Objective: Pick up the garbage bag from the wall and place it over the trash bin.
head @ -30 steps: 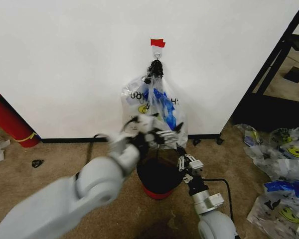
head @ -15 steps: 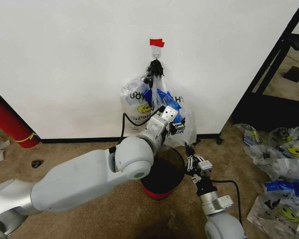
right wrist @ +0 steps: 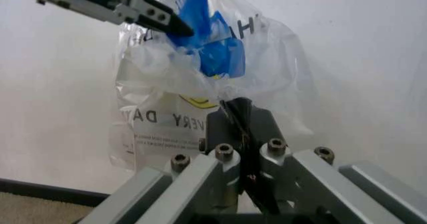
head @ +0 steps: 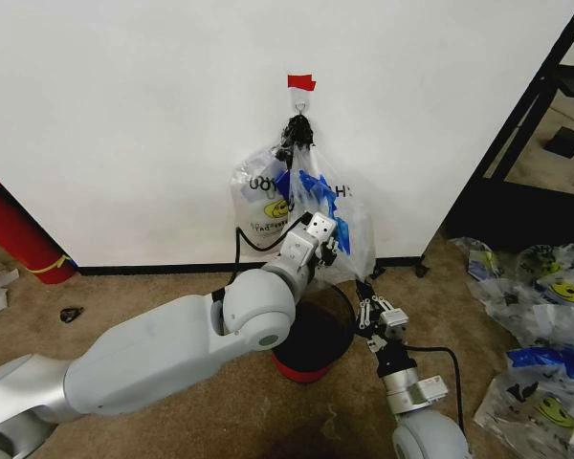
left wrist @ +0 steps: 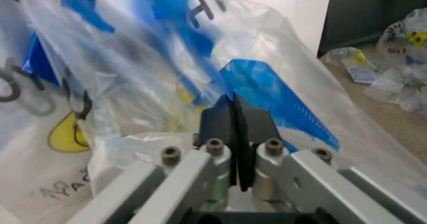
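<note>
White wall [head: 124,115] behind; garbage bag [head: 306,215] hangs from hook under red tape [head: 300,82]. Left gripper [head: 333,232] pressed into bag's front, fingers closed, pinching blue-patched film [left wrist: 267,91]. Right gripper [head: 373,312] lower, below bag's bottom edge, fingers pressed together. Trash bin [head: 311,349] on carpet directly beneath both grippers.

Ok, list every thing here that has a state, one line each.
left pincer, shut on the garbage bag's film
right pincer, shut, just under the hanging bags
garbage bag, hanging at the wall hook, not yet freed
trash bin, upright, no bag over it
</note>
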Robot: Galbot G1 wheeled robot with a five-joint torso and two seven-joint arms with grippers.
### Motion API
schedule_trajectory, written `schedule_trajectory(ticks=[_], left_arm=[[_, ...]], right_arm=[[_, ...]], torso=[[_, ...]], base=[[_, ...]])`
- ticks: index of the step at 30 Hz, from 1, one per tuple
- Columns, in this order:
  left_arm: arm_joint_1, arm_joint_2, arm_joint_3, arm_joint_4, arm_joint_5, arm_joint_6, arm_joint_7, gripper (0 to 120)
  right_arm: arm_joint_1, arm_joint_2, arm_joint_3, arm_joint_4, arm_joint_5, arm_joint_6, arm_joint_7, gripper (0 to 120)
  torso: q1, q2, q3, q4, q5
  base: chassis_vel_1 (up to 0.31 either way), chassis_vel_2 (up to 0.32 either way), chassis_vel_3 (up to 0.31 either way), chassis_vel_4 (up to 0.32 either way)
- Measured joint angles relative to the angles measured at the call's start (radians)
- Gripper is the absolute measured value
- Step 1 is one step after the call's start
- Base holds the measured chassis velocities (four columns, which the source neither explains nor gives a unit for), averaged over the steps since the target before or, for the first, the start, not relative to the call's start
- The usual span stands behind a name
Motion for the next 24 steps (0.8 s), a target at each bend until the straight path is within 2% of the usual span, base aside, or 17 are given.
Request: schedule_trajectory(ticks=[5,8,11,17,18,20,21,24], left_arm=[[0.034,0.017,-0.026,-0.025,-0.001,-0.02,0.001,0],[0.081,0.05,-0.071,-0.064,-0.001,-0.033,0.009,0],[0.109,0.064,-0.096,-0.077,0.005,-0.044,0.015,0],[0.24,0.044,-0.154,-0.084,0.094,-0.09,0.055,0],[0.24,0.044,-0.154,-0.084,0.094,-0.09,0.055,0],[0.27,0.043,-0.168,-0.09,0.113,-0.099,0.066,0],[0.281,0.04,-0.174,-0.092,0.125,-0.108,0.075,0],[0.275,0.032,-0.169,-0.091,0.126,-0.109,0.076,0]], right_arm=[[-0.009,-0.003,0.003,0.015,0.0,-0.001,0.003,0],[-0.033,-0.012,0.008,0.045,-0.009,-0.007,0.01,0],[-0.053,-0.022,0.019,0.062,-0.028,-0.018,0.02,6],[-0.178,-0.038,0.061,0.133,-0.05,-0.04,0.069,31],[-0.178,-0.038,0.061,0.133,-0.05,-0.04,0.069,31],[-0.226,-0.049,0.078,0.178,-0.048,-0.041,0.074,39],[-0.228,-0.089,0.129,0.225,-0.055,-0.066,0.104,54],[-0.157,-0.159,0.165,0.211,-0.062,-0.106,0.15,67]], torso=[[0.0,0.0,0.0,-0.0001,0.0],[0.0,0.0,0.0,0.0002,0.0],[0.0,0.0,0.0,0.0002,0.0],[0.0,0.0,0.0,-0.0005,-0.0001],[0.0,0.0,0.0,-0.0005,-0.0001],[0.0,0.0,0.0,-0.0003,-0.0001],[0.0,0.0,0.0,-0.0002,-0.0001],[0.0,0.0,0.0,0.0001,0.0001]], base=[[0.0,0.0,0.0,0.0],[0.0,0.0,0.0,0.0],[0.0,0.0,0.0,0.0],[0.0,0.0,0.0,0.0],[0.0,0.0,0.0,0.0],[0.0,0.0,0.0,0.0],[0.0,0.0,0.0,0.0],[0.0,0.0,0.0,0.0]])
